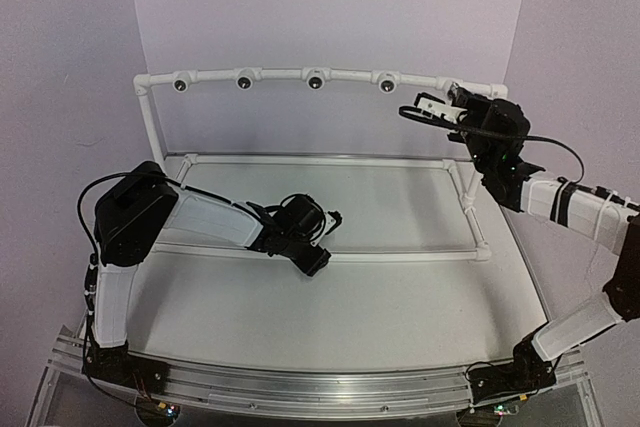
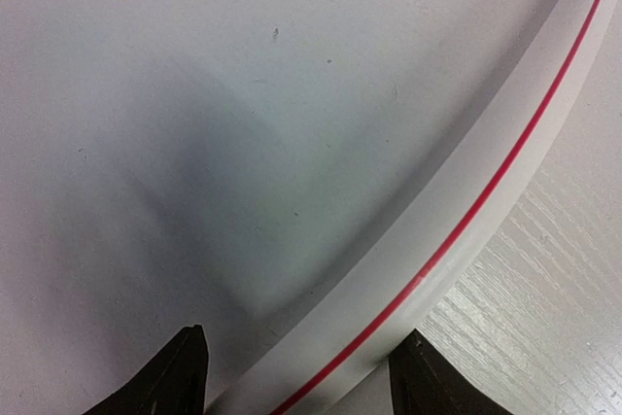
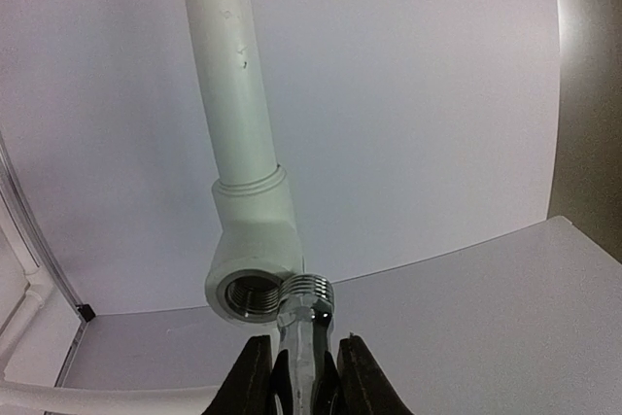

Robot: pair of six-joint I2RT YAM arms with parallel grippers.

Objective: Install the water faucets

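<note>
Right tool pinched faucet between fingers, threaded end foremost, just beside dark opening of white fitting on pipe frame, not inside it (rims touching or not: could not tell). Left tool sat low over table, fingers spread either side of red-striped white pipe, gripping it.
</note>
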